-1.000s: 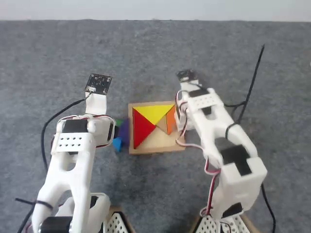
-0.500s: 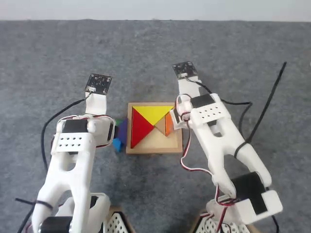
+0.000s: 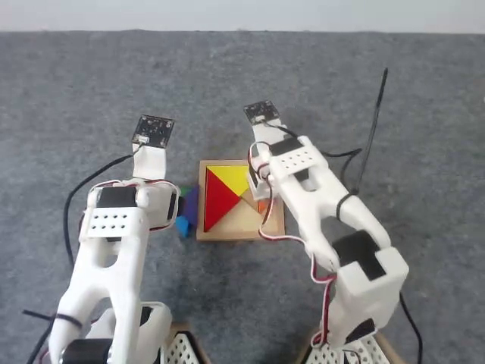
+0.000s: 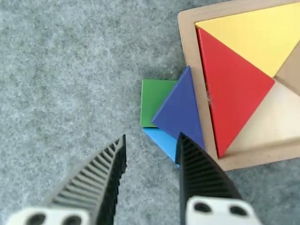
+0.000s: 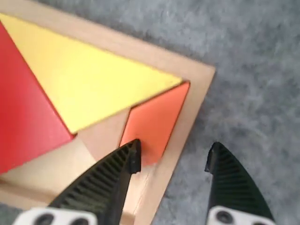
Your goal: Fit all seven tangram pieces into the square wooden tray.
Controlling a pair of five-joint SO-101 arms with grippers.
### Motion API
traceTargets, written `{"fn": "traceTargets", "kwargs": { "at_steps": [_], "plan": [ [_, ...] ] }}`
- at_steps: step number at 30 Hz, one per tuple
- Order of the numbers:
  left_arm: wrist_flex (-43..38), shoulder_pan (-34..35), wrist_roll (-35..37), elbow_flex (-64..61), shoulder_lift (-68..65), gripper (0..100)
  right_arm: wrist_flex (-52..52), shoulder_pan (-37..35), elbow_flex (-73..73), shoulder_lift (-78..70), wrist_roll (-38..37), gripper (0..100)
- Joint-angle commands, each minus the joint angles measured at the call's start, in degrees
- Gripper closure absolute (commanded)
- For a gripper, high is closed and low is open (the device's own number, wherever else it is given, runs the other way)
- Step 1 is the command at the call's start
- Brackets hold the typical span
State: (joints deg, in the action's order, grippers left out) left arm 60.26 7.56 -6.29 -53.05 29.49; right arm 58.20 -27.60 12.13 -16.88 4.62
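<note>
The square wooden tray (image 3: 227,232) lies between the arms and holds a red triangle (image 3: 219,201), a yellow triangle (image 3: 233,179) and an orange piece (image 5: 157,121) at its right side. A green square (image 4: 157,99), a dark blue triangle (image 4: 180,111) and a light blue piece (image 4: 161,139) lie stacked on the carpet against the tray's left rim (image 4: 187,47). My left gripper (image 4: 152,140) hangs open just over these, empty. My right gripper (image 5: 174,150) is open and empty, straddling the tray's right rim (image 5: 197,108), with one finger by the orange piece.
Grey carpet surrounds the tray on all sides. Part of the tray floor (image 5: 56,168) is bare wood below the red and yellow triangles. The right arm (image 3: 303,182) covers the tray's right edge in the high view. Cables trail off to the right (image 3: 371,129).
The right arm has swung left over the tray's right side and now hides most of the orange piece in the high view. The tray shifted slightly left. The left arm has kept still.
</note>
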Motion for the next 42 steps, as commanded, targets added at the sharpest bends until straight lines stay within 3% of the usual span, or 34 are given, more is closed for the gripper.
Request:
{"fn": "traceTargets", "kwargs": {
  "at_steps": [1,10,18,22,28,31,37,42],
  "plan": [
    [-1.14,0.35,-0.35,0.57,0.35,83,-0.4,1.54,-4.92,-0.92,0.35,75.7],
    [-0.97,5.1,-0.35,3.38,-0.18,83,1.89,2.59,-4.04,8.13,2.02,75.7],
    [2.46,8.09,-3.6,8.48,-0.26,83,1.89,5.49,17.85,35.12,-1.23,75.7],
    [5.01,9.14,-3.87,12.97,-2.81,83,1.8,11.74,33.76,48.66,-3.34,75.7],
    [11.69,9.93,-5.89,25.01,-19.78,84,-2.07,24.75,49.32,62.73,-13.98,75.7],
    [12.04,8.18,-6.77,27.56,-23.56,84,-5.58,26.15,54.86,64.48,-14.86,75.7],
    [11.08,-3.08,-6.42,25.36,-23.65,83,-9.27,26.33,56.18,60.44,-15.3,75.7],
    [8.97,-5.36,-5.63,24.13,-24.26,83,-12.53,28.44,55.82,55.87,-15.3,75.7]
  ]
}}
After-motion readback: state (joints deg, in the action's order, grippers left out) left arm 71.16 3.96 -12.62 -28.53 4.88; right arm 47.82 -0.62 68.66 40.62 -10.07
